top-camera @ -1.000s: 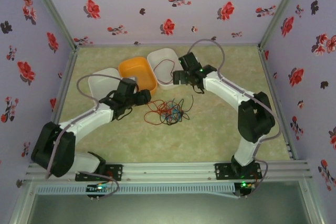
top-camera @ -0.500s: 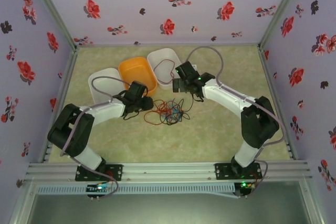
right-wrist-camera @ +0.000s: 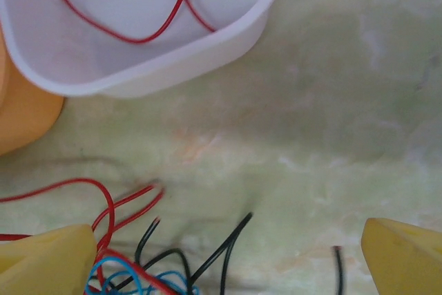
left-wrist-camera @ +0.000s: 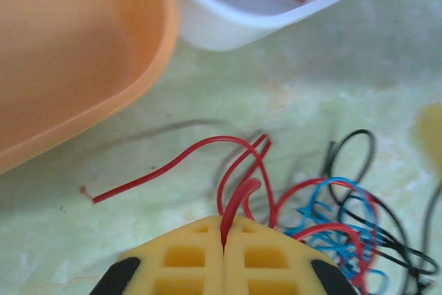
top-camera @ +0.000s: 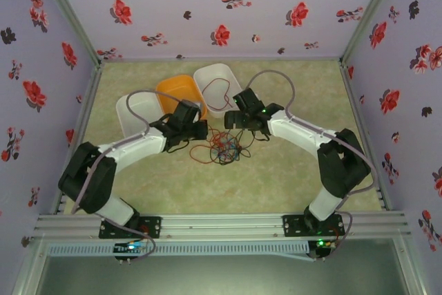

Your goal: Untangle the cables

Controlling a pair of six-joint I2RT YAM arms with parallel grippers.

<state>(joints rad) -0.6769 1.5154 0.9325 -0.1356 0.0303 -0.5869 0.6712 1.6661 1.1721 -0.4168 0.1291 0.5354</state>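
My left claw (left-wrist-camera: pixel 223 241) is closed on one red wire (left-wrist-camera: pixel 239 197), pinched just where it rises out of the bundle; my right claw (right-wrist-camera: pixel 224 262) stands wide, its fingers straddling the edge of the cables (top-camera: pixel 223 148). The cables lie as a loose red, black and blue knot on the table (top-camera: pixel 290 170) between the two claws, just in front of the orange tub (top-camera: pixel 181 98) and the white tub (right-wrist-camera: pixel 193 67), which holds a red loop (right-wrist-camera: pixel 117 29). Procedure, as I judge it: lower the right claw onto the knot to pin it; draw the held wire away slowly along its own free run, not upward against the loops; stop if the whole bundle follows. Clearance: the tub rims stand close behind; open table lies on the near side and to either flank, so pull there.
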